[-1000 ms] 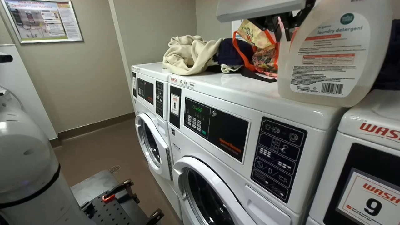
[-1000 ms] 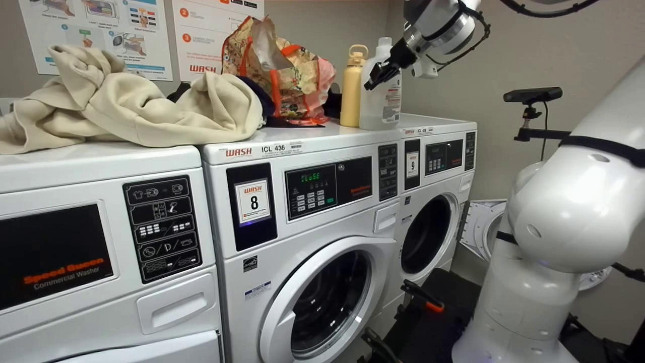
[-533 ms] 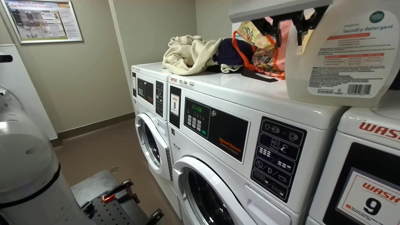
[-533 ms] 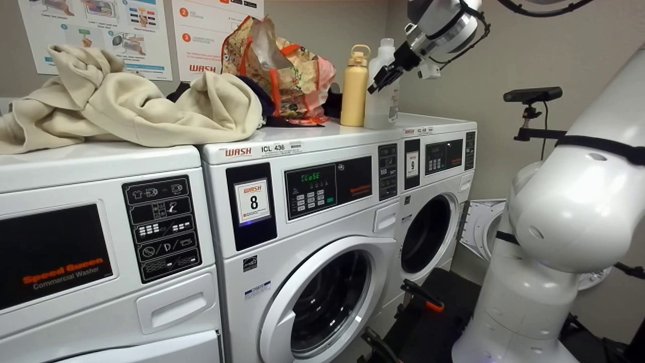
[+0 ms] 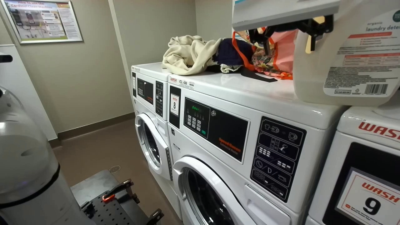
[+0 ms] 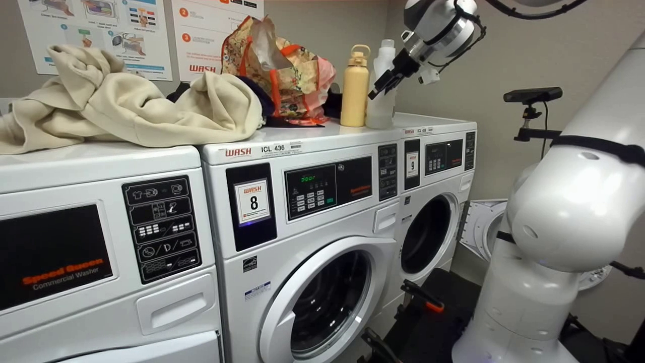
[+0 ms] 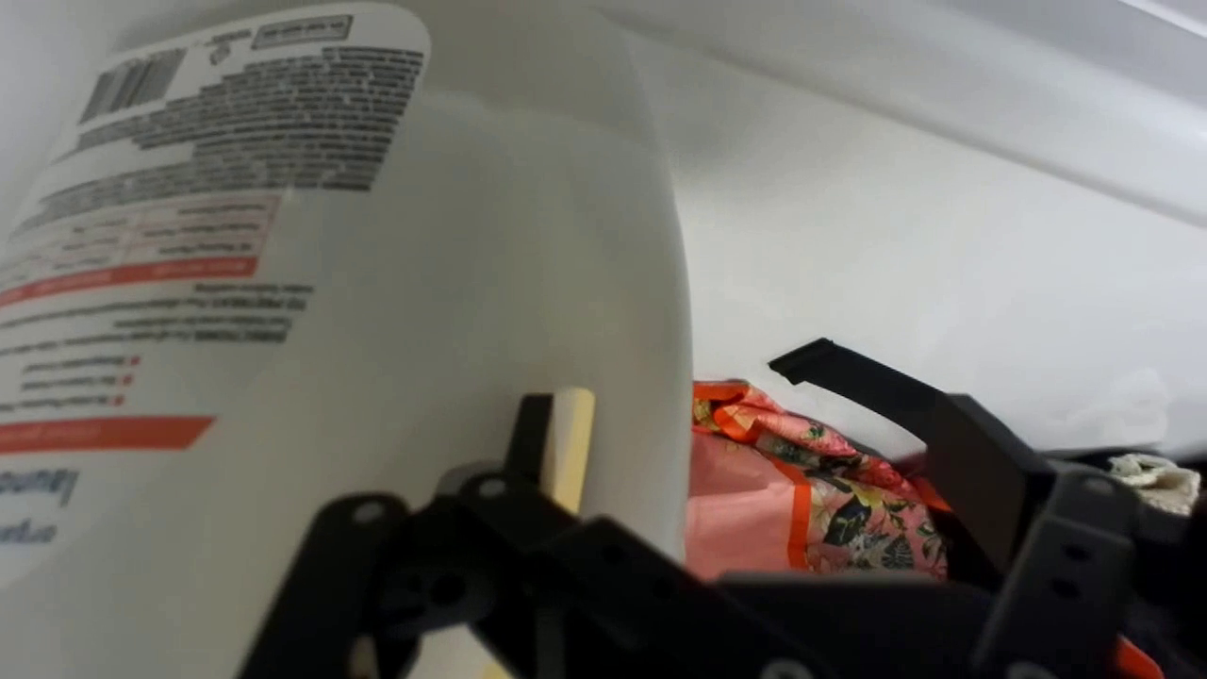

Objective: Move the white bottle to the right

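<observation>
The white bottle (image 5: 315,72), a large translucent detergent jug with a printed label, stands upright on washer 8 near the gap to washer 9. In an exterior view, the arm partly covers the white bottle (image 6: 381,112). My gripper (image 5: 289,52) is open, its fingers wide apart across the jug's handle side. In the wrist view the white bottle (image 7: 528,283) fills the left; one finger (image 7: 530,434) overlaps the handle opening, the other finger (image 7: 877,391) stands clear outside the handle. How deep the first reaches in, I cannot tell.
A pale-yellow bottle (image 6: 355,93) stands close beside the jug. Farther along are a floral bag (image 6: 297,83) with orange trim and a cream garment (image 6: 151,108). Washer 9 (image 6: 438,120) continues past the jug, with a wall (image 6: 453,96) behind.
The jaws have spread from shut on the jug's handle to wide open. The jug has slid and turned, shifting right in an exterior view, and the gripper has shifted with it.
</observation>
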Controlling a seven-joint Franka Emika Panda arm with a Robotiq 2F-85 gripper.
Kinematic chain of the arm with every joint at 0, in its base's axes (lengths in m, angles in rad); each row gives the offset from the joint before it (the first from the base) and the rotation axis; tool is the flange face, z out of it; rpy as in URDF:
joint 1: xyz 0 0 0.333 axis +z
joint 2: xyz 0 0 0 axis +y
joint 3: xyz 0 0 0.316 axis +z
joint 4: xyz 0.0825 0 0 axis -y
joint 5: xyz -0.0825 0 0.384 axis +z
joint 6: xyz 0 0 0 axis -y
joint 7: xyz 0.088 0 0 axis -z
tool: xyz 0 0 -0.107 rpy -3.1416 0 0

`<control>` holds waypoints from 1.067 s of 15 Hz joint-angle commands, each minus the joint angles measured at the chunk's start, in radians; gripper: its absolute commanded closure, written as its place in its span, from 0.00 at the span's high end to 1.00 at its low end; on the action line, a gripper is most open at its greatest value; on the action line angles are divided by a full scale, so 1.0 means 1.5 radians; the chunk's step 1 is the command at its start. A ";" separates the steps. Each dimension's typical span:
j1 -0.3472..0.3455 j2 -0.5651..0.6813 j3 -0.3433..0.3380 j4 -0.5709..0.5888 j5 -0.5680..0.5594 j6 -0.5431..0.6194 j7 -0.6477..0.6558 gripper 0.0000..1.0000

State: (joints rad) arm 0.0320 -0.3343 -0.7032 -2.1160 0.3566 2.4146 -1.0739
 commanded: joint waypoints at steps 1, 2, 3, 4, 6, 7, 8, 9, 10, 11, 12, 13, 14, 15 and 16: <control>-0.050 -0.008 0.054 0.004 -0.027 -0.020 0.027 1.00; -0.063 -0.013 0.069 0.002 -0.036 -0.017 0.038 1.00; -0.081 -0.021 0.089 0.000 -0.055 -0.019 0.060 1.00; -0.099 -0.028 0.108 -0.003 -0.074 -0.022 0.080 1.00; -0.132 -0.045 0.144 -0.009 -0.116 -0.032 0.125 1.00; -0.147 -0.055 0.163 -0.014 -0.138 -0.034 0.150 1.00; -0.157 -0.064 0.176 -0.016 -0.157 -0.040 0.170 1.00; -0.164 -0.077 0.187 -0.020 -0.174 -0.049 0.188 1.00; -0.168 -0.089 0.195 -0.022 -0.186 -0.060 0.202 1.00; -0.171 -0.105 0.204 -0.027 -0.200 -0.075 0.215 1.00; -0.173 -0.121 0.213 -0.030 -0.213 -0.093 0.227 1.00; -0.174 -0.135 0.219 -0.033 -0.222 -0.106 0.240 1.00; -0.176 -0.150 0.228 -0.036 -0.235 -0.125 0.257 1.00; -0.178 -0.163 0.236 -0.039 -0.248 -0.141 0.273 1.00; -0.177 -0.176 0.242 -0.040 -0.258 -0.159 0.286 1.00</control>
State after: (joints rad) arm -0.2136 -0.5197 -0.3815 -2.1401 0.0213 2.2377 -0.7126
